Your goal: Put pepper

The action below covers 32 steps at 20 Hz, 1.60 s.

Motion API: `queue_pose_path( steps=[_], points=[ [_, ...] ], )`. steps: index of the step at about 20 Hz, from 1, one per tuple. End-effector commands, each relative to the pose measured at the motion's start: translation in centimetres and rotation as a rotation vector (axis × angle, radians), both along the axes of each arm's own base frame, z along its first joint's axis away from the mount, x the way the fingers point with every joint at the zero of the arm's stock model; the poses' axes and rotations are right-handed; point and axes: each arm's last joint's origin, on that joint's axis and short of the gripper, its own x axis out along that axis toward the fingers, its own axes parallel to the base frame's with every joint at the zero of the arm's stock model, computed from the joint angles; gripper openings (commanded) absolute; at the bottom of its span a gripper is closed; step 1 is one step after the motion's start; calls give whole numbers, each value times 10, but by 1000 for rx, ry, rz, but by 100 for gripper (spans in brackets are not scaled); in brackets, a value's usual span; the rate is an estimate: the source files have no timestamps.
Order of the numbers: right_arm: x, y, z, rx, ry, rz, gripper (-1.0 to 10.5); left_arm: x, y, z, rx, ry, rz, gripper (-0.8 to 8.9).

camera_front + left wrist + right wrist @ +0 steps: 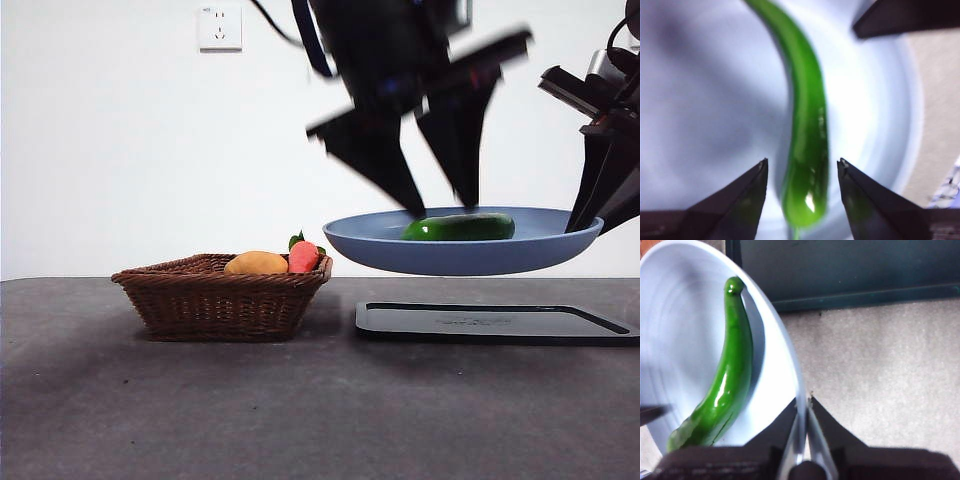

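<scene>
Pepper (pixel 460 227) lies flat inside the blue plate (pixel 370 240), which hangs in the air above the tabletop (pixel 300 410) and over the dark tray (pixel 500 322), so you can judge the placing itself as essentially done. What looks left is for the left gripper (pixel 802 170) to clear away, and perhaps for the plate to be set down; the task sentence does not say where it ends.

You see the pepper as a glossy dark-green, long and gently curved vegetable with rounded ends, lying along the plate's bowl; in the right wrist view (pixel 722 385) it rests close to the rim wall, one end toward the far edge. The left wrist view is blurred, so its surface detail there is uncertain.

Your left gripper hovers just above the pepper with its jaws spread apart, one on either side, and they appear not to touch it. In the front view it shows as the big dark shape coming down from the top (pixel 440 195).

Your right gripper (pixel 804 440) has its jaws clenched on the plate's rim, holding the plate up at its edge; in the front view it sits at the plate's right end (pixel 590 215).

Well apart to the side, a wicker basket (pixel 200 300) stands on the tabletop with a yellow-orange fruit (pixel 256 263) and an orange-red item (pixel 303 256) with green leaves in it.
</scene>
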Motion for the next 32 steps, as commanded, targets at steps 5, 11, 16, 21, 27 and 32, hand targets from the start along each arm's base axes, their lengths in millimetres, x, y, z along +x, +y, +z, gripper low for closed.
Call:
queue_pose_path(
  steps=[5, 11, 16, 21, 27, 32],
  points=[
    [10, -1, 6, 13, -39, -77, 5, -29, 31, 73, -131, -112, -20, 249],
    [39, -25, -3, 25, -13, -188, 5, -73, 92, 145, -272, -242, -25, 246],
    [78, -41, -16, 28, -6, -235, 5, -108, 138, 181, -354, -333, -1, 246],
    [108, -44, -45, 34, 11, -238, 5, -125, 161, 195, -409, -373, 4, 246],
    [117, -45, -67, 23, 26, -230, 6, -127, 163, 194, -402, -350, 18, 246],
    [117, -45, -68, 6, 9, -205, 15, -127, 163, 194, -401, -346, 20, 246]
  ],
)
